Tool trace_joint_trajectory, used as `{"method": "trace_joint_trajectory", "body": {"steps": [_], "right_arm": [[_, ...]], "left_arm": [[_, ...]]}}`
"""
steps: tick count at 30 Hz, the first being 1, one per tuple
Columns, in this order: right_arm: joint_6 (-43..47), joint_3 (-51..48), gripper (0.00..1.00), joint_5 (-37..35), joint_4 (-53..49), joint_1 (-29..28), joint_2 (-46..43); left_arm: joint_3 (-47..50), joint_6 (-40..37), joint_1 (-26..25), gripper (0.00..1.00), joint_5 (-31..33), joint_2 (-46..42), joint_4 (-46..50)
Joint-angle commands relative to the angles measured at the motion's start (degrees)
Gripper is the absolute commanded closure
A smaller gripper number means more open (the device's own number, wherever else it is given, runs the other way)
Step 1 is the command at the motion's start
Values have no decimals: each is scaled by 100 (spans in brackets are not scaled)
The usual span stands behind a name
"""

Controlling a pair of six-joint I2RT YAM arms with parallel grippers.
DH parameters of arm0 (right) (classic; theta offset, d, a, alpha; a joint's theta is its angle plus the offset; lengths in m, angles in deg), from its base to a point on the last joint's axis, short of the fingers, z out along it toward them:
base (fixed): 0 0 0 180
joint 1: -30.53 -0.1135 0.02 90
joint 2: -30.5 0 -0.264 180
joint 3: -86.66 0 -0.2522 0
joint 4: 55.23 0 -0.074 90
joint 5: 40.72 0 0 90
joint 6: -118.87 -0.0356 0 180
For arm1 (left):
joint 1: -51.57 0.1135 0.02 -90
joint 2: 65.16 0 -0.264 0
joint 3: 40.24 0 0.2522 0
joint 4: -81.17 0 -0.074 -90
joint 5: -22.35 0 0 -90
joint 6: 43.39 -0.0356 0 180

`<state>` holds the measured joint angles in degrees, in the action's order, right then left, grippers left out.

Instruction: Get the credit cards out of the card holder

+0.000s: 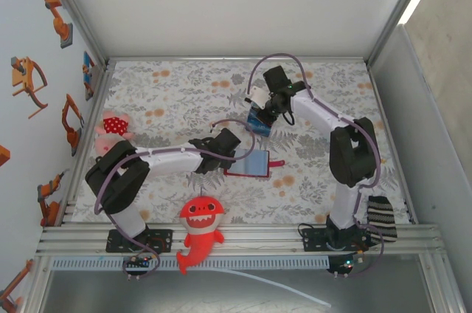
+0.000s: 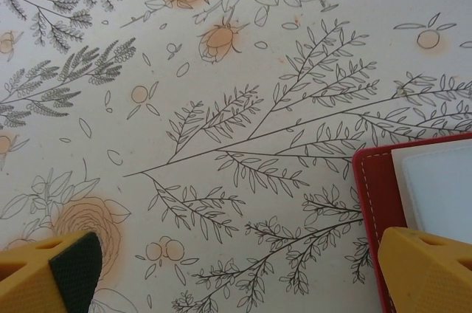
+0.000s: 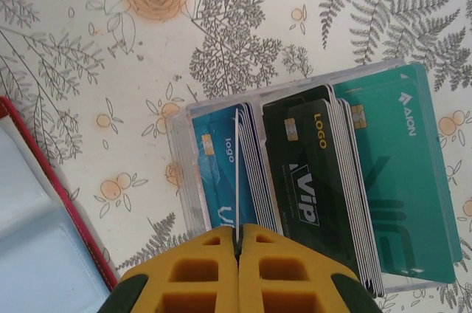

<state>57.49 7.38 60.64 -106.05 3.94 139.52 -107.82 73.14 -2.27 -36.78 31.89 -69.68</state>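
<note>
My right gripper (image 3: 238, 233) has its yellow fingers (image 3: 199, 272) pressed together, and a thin pale line runs from between them down into the clear box (image 3: 179, 173). I take it for a credit card (image 3: 236, 173) seen edge-on, though it is too slim for me to be sure. It stands in the box's left section among the blue cards (image 3: 214, 180). The black cards (image 3: 302, 180) fill the middle section and the teal cards (image 3: 398, 173) the right one. From above, this right gripper (image 1: 259, 117) hangs over the box (image 1: 257, 125) toward the far middle of the floral cloth (image 1: 177, 99). My left gripper (image 2: 240, 276) has its fingers wide apart, low over the cloth (image 2: 221, 106), with nothing between them. Its right-hand finger (image 2: 428, 269) sits over the corner of the card holder (image 2: 371, 195), and I cannot tell whether it touches. The card holder (image 1: 249, 163) lies open and flat near the middle of the table. It is just beside my left gripper (image 1: 225, 159) and a little nearer to me than the box. Its red edge and bluish-grey panels (image 3: 37, 239) also show at the lower left of my right wrist view, apart from the box.
</note>
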Motion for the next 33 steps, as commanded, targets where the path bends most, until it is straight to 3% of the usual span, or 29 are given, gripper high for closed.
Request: {"method": "trace_joint_trajectory", "body": {"steps": [1, 26, 33], "right_arm": [[213, 249, 100, 112, -257, 57, 99], [296, 454, 100, 97, -523, 109, 585], [284, 580, 87, 69, -616, 115, 595]], "left_arm": [[-1, 44, 23, 3, 121, -318, 157], [168, 4, 111, 3, 400, -1226, 205], [403, 39, 185, 3, 465, -1598, 25]]}}
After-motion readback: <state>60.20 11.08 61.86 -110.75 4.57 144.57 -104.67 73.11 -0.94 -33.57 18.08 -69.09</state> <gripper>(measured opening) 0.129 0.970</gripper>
